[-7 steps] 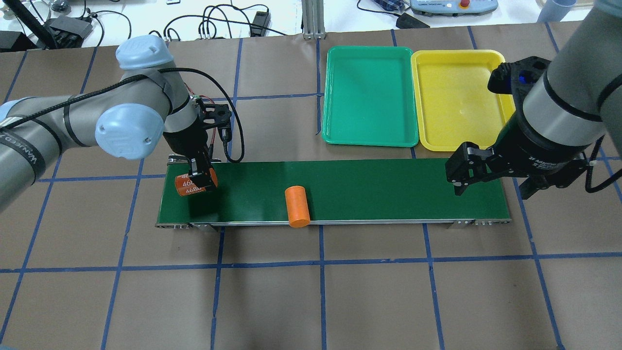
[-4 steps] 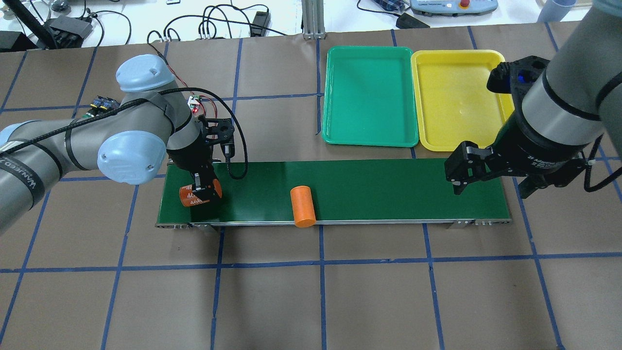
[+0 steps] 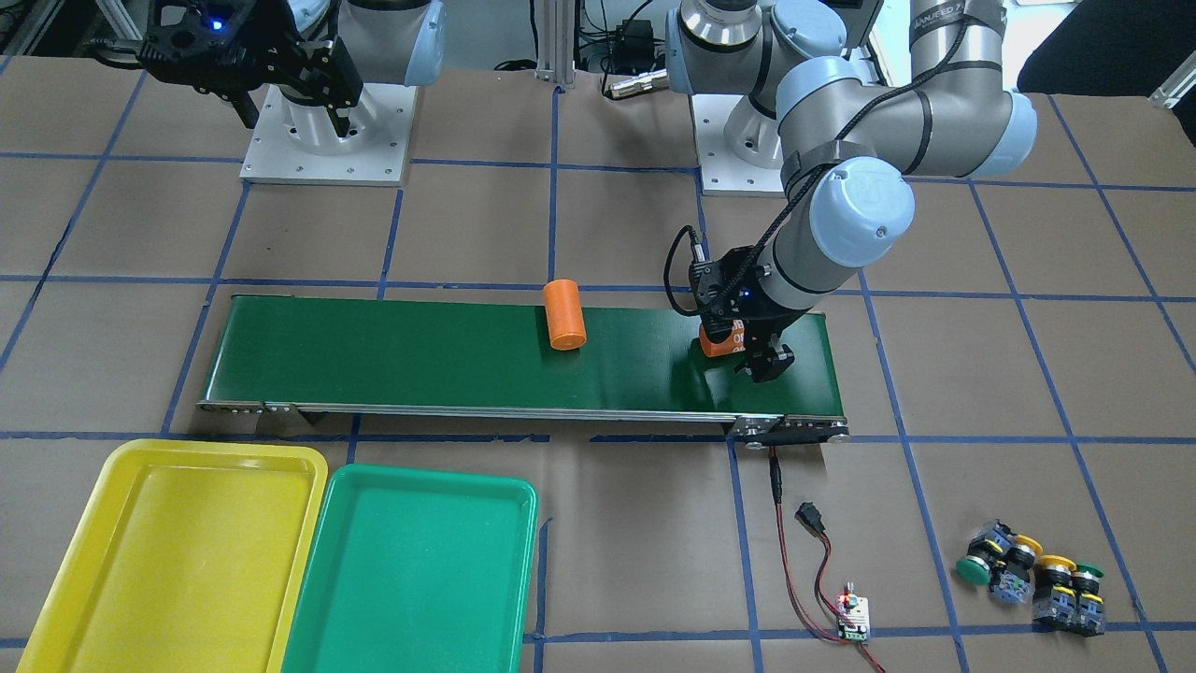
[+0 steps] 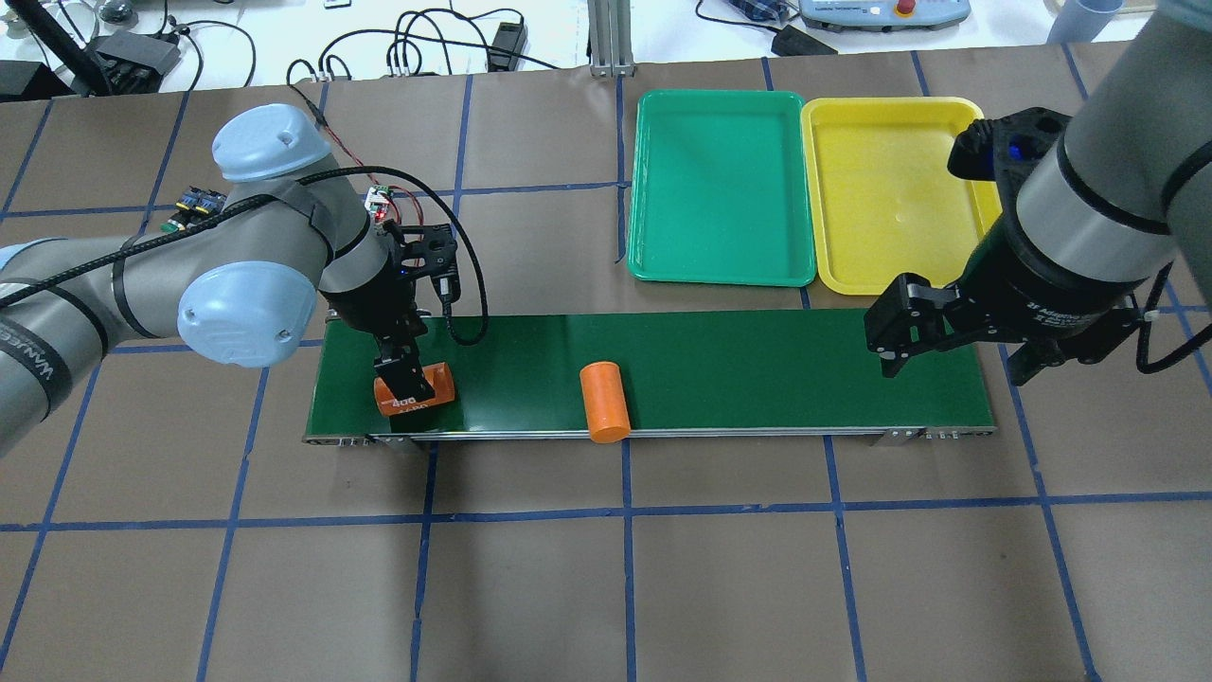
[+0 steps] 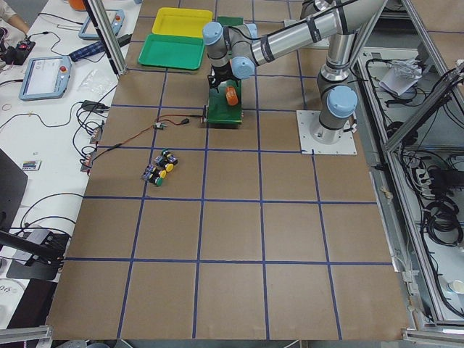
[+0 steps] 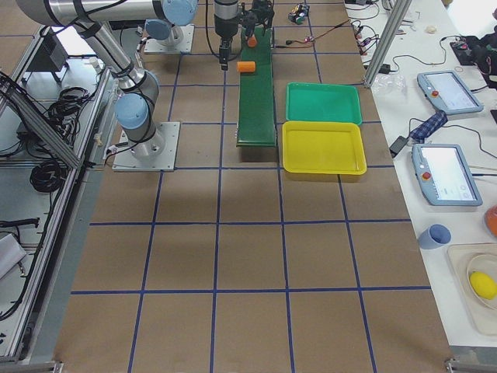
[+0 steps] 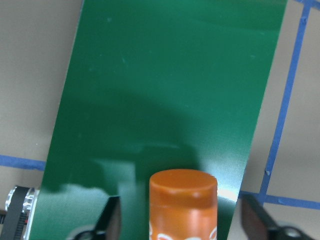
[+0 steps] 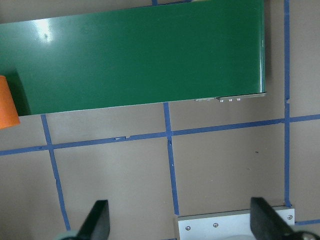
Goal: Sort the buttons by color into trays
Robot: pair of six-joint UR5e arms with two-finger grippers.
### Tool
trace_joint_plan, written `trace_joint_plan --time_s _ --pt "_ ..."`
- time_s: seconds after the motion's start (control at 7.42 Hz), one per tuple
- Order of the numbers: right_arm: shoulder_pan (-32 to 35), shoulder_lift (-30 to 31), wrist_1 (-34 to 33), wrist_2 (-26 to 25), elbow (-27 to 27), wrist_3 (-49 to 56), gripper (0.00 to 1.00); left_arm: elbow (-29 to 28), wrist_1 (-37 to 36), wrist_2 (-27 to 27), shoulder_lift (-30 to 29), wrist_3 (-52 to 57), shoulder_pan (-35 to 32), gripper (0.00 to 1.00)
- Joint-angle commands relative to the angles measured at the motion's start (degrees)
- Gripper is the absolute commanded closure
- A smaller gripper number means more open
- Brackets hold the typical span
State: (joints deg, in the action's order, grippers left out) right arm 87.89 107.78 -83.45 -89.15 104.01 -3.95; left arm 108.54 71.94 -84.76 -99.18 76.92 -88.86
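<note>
While the left gripper (image 3: pixel 764 363) stands open astride the orange labelled cylinder (image 7: pixel 183 205) on the dark-green conveyor belt (image 4: pixel 739 369), the four yellow- and green-capped push-button switches (image 3: pixel 1018 570) sit clustered far-left of it on the table (image 3: pixel 934 486), nearer this arm; right gripper (image 4: pixel 954 365) open, empty.

"2F Adaptive" on right claw (image 4: pixel 956 369) — digits on orange cylinder (image 4: pixel 437 386) partly hidden

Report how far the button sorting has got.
Done: nothing; the green tray and yellow tray are empty. In hand: no button; the left end effector straddles a labelled orange cylinder on the belt, open, and the right end effector hangs open. Left: all four buttons, clustered on the table.
</note>
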Motion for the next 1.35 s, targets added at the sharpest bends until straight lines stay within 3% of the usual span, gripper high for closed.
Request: trace_joint_plan --time_s 0.0,0.27,0.81,1.21 --pt "0.0 0.1 0.0 0.0 0.0 0.0 0.0 -10.7 7.5 -3.7 -2.0 -0.1 2.2 0.0" --pt "0.0 0.1 0.0 0.2 0.0 0.0 0.0 -19.6 7.6 -4.5 -9.6 -9.0 7.4 0.0" --pt "0.0 0.1 0.0 0.1 0.0 0.0 0.0 -36.1 7.5 -4.8 -24.6 -14.9 20.0 0.0" --pt "0.0 0.1 0.0 -0.2 0.1 0.0 0.0 -42.9 5.7 -4.5 -31.9 -23.8 24.2 0.0"
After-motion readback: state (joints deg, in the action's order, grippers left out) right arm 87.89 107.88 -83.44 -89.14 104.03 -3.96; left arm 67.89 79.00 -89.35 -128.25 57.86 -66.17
